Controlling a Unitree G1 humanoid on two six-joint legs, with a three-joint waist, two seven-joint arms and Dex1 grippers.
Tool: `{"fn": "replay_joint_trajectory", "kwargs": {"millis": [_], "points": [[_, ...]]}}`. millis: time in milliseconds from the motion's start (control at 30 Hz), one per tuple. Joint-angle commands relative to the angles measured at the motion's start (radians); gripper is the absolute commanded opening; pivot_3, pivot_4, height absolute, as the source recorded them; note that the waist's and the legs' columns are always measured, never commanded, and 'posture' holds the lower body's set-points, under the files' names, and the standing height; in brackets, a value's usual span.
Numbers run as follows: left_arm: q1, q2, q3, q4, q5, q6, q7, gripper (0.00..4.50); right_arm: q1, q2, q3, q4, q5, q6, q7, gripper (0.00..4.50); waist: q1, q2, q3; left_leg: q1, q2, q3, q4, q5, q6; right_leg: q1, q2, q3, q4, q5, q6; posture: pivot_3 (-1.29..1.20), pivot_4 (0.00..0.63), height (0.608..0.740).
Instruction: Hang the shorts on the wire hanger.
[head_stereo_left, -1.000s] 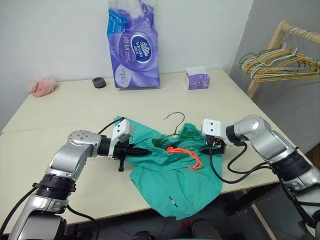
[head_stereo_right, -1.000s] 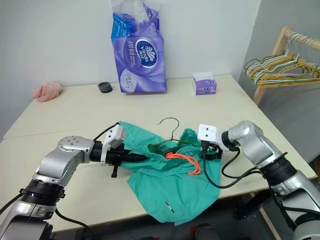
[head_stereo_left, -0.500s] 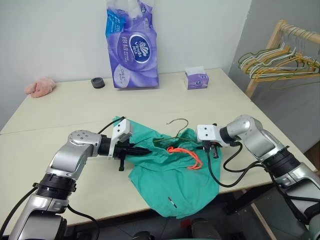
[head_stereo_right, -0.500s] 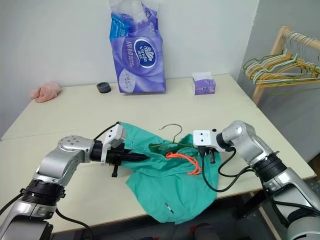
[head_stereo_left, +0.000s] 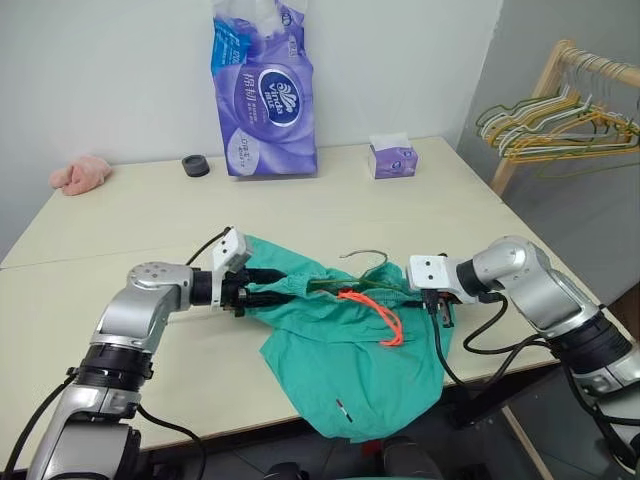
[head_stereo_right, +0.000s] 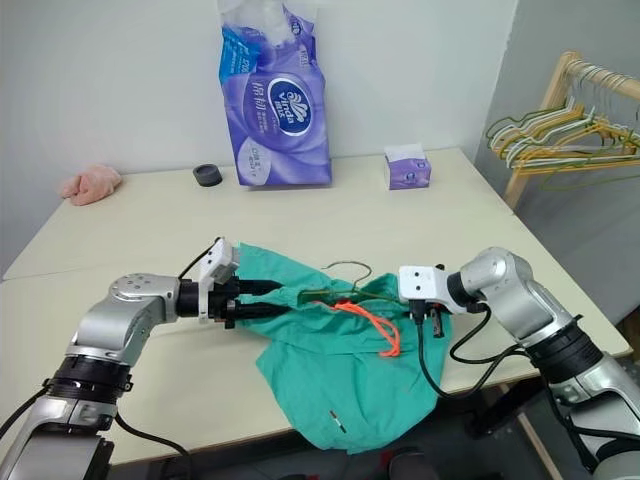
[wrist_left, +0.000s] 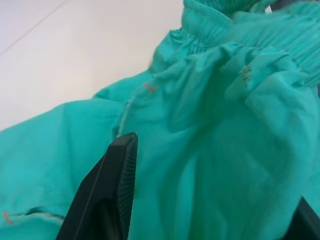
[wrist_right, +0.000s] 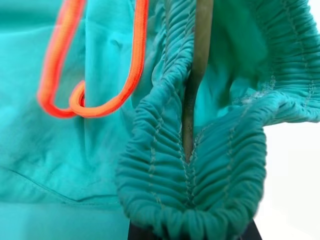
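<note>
Shorts (head_stereo_left: 345, 350) soft, gathered waistband bunched in clamped right hand (head_stereo_left: 440, 308); left hand (head_stereo_right: 262, 298) parted; thin wire hanger (head_stereo_left: 362, 258).

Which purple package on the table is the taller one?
The big purple tissue pack against the wall; the small purple tissue box to its right sits low.

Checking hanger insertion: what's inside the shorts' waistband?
The wire hanger runs inside the gathered waistband of the shorts; its hook sticks out on top. The hanger's remaining wire is covered by cloth.
</note>
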Motion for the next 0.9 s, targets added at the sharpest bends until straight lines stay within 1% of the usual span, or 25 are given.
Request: {"fn": "replay_joint_trajectory", "kwargs": {"millis": [33, 267, 400, 467, 533, 600, 667, 700, 733, 800, 900], "points": [[-0.009, 0.046, 0.020, 0.006, 0.001, -0.004, -0.046, 2.43, 0.006, -0.026, -0.042, -0.042, 0.016, 0.026, 0.011, 0.00, -0.001, 0.000, 0.000, 0.000, 0.000, 0.000, 0.000, 0.000, 0.000, 0.000, 0.000, 0.000, 0.000, 0.000, 0.000, -0.19, 0.000, 0.740], [0.034, 0.059, -0.006, -0.037, 0.005, -0.022, -0.107, 2.43, 0.018, -0.038, -0.052, -0.067, 0.038, 0.068, 0.015, 0.00, -0.001, 0.000, 0.000, 0.000, 0.000, 0.000, 0.000, 0.000, 0.000, 0.000, 0.000, 0.000, 0.000, 0.000, 0.000, -0.20, 0.000, 0.740], [0.056, 0.098, 0.010, -0.077, -0.041, 0.041, -0.158, 2.43, 0.026, -0.060, -0.064, -0.076, 0.061, 0.086, 0.029, 0.00, -0.006, 0.000, 0.000, 0.000, 0.000, 0.000, 0.000, 0.000, 0.000, 0.000, 0.000, 0.000, 0.000, 0.000, 0.000, -0.20, 0.000, 0.740], [0.045, 0.102, 0.029, -0.081, -0.084, 0.116, -0.155, 2.43, 0.027, -0.068, -0.066, -0.076, 0.066, 0.086, 0.028, 0.00, -0.006, 0.000, 0.000, 0.000, 0.000, 0.000, 0.000, 0.000, 0.000, 0.000, 0.000, 0.000, 0.000, 0.000, 0.000, -0.20, 0.000, 0.740], [0.039, 0.104, 0.033, -0.089, -0.097, 0.154, -0.146, 2.43, 0.029, -0.072, -0.068, -0.076, 0.068, 0.087, 0.025, 0.00, -0.007, 0.000, 0.000, 0.000, 0.000, 0.000, 0.000, 0.000, 0.001, 0.000, 0.000, 0.000, 0.000, 0.000, 0.000, -0.19, 0.000, 0.740], [0.040, 0.100, 0.031, -0.108, -0.098, 0.161, -0.133, 2.77, 0.030, -0.072, -0.070, -0.077, 0.070, 0.090, 0.024, 0.00, -0.008, 0.000, 0.000, 0.000, 0.000, -0.001, 0.000, -0.002, 0.003, 0.000, 0.000, -0.001, 0.000, 0.000, 0.000, -0.19, 0.000, 0.740], [0.044, 0.091, 0.031, -0.120, -0.092, 0.147, -0.116, 3.25, 0.030, -0.071, -0.071, -0.078, 0.071, 0.092, 0.024, 0.00, -0.009, 0.000, 0.000, 0.000, 0.000, -0.001, 0.000, -0.002, 0.004, 0.000, 0.000, -0.001, 0.000, 0.000, 0.000, -0.19, 0.000, 0.740], [0.046, 0.088, 0.028, -0.123, -0.086, 0.138, -0.111, 3.53, 0.030, -0.070, -0.071, -0.078, 0.071, 0.092, 0.024, 0.00, -0.009, 0.000, 0.000, 0.000, 0.001, -0.001, 0.000, -0.002, 0.003, 0.000, 0.000, 0.000, 0.000, 0.000, 0.000, -0.19, 0.000, 0.740], [0.051, 0.088, 0.016, -0.122, -0.065, 0.110, -0.105, 3.93, 0.029, -0.069, -0.070, -0.079, 0.071, 0.093, 0.024, 0.00, -0.009, 0.000, 0.000, 0.000, 0.001, -0.001, 0.000, -0.002, 0.003, 0.000, 0.000, 0.000, 0.000, 0.000, 0.000, -0.19, 0.000, 0.740], [0.062, 0.093, -0.013, -0.114, -0.020, 0.060, -0.101, 4.42, 0.027, -0.067, -0.070, -0.079, 0.071, 0.093, 0.024, 0.00, -0.009, 0.000, 0.000, 0.000, 0.001, -0.001, 0.000, 0.000, 0.000, 0.000, 0.000, -0.001, 0.000, 0.000, 0.000, -0.19, 0.000, 0.740], [0.071, 0.089, -0.033, -0.101, 0.015, 0.016, -0.095, 4.42, 0.026, -0.066, -0.069, -0.082, 0.072, 0.094, 0.025, 0.00, -0.010, 0.000, 0.000, 0.000, 0.001, 0.000, 0.000, 0.000, 0.000, 0.000, 0.000, 0.000, 0.000, 0.000, 0.000, -0.19, 0.000, 0.740]]}}
